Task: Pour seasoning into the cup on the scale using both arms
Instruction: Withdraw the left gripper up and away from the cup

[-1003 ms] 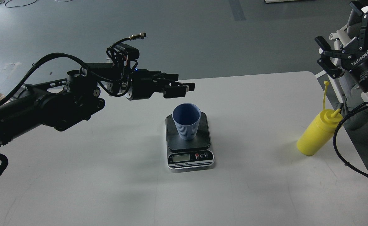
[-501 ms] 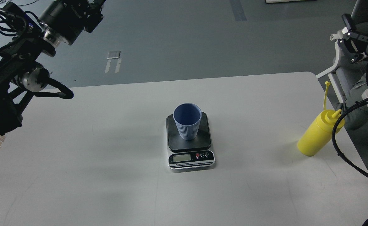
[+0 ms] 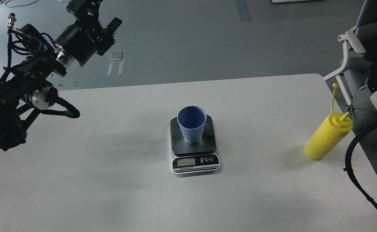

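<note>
Left gripper (image 3: 93, 13) raised at 10 o'clock, above the floor beyond the table's far edge, carrying nothing; its fingers run together against the dark body, so I cannot tell how far apart they stand. Right gripper not in view; only a looping black cable (image 3: 352, 154) shows at 4 o'clock.

Cup (image 3: 191, 125) upright on the scale (image 3: 194, 146) at table (image 3: 111, 180) centre, apparently empty. Seasoning (image 3: 326, 137) stands near the table's right edge at 3 o'clock, nozzle bare, cap strap pointing up, well apart from the cup.

Judgement: bottle is light, soft-walled, smooth plastic; it will yield and dispense under squeeze. Grip mid-body, below the shoulder, lightly. Cup is light and tips easily.
</note>
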You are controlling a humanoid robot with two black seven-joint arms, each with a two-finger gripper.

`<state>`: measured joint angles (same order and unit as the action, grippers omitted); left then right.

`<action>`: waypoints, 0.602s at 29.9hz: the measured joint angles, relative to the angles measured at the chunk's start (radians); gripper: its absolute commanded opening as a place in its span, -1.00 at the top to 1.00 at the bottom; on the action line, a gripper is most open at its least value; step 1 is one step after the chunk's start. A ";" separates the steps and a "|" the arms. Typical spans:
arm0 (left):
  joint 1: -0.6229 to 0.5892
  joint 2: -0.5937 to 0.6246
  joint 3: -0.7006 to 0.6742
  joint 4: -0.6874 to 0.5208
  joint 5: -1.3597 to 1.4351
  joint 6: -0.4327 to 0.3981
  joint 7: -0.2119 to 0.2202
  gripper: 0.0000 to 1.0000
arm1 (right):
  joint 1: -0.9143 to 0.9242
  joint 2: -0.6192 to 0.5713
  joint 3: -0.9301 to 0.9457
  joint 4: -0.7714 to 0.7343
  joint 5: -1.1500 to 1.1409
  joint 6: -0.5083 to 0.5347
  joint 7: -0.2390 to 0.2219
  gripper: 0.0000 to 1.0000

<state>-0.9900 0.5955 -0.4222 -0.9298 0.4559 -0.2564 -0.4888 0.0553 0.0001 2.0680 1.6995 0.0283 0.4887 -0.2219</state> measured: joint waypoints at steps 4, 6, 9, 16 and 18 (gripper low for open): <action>0.001 0.005 0.020 0.000 0.001 0.002 0.000 -0.96 | -0.084 0.000 -0.037 0.005 0.017 0.000 -0.002 -1.00; 0.001 0.011 0.023 0.000 0.001 0.001 0.000 -0.96 | -0.118 0.000 -0.069 0.005 0.019 0.000 -0.002 -1.00; 0.001 0.022 0.025 -0.002 0.001 -0.002 0.000 -0.96 | -0.162 0.000 -0.126 0.002 0.019 0.000 -0.001 -1.00; 0.019 0.041 0.026 -0.015 0.000 -0.002 0.000 -0.96 | -0.285 0.000 -0.328 0.002 0.002 0.000 0.009 -1.00; 0.021 0.044 0.026 -0.015 0.000 -0.001 0.000 -0.96 | -0.302 0.000 -0.344 0.002 0.001 0.000 0.012 -1.00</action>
<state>-0.9695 0.6393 -0.3957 -0.9448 0.4559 -0.2571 -0.4888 -0.2465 0.0001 1.7239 1.7018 0.0297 0.4887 -0.2097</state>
